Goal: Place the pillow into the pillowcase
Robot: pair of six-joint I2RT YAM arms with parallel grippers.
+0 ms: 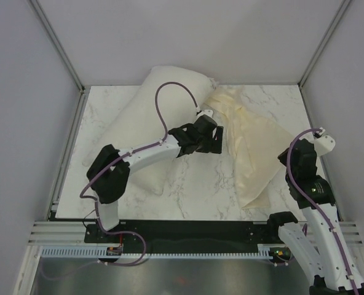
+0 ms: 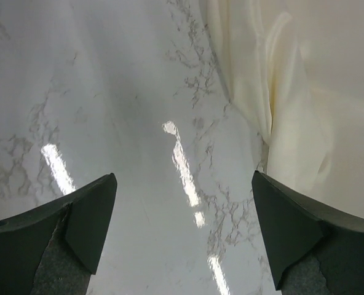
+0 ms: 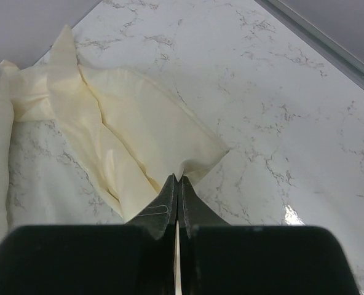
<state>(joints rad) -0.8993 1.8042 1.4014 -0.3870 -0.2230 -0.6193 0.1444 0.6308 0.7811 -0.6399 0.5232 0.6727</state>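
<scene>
Marble table [image 1: 194,193], white with grey veins. Right gripper [image 3: 177,179], near right: fingers clenched, seemingly pinching the right edge of the pillowcase [image 1: 253,153]. That cloth is cream and wrinkled, lying right of centre and running near to far. Left gripper [image 2: 183,179], centre: fingers spread wide, grasping nothing, over bare marble just left of the pillowcase. Pillow [image 1: 139,114]: off-white, plump, far left, partly under the left arm.
</scene>
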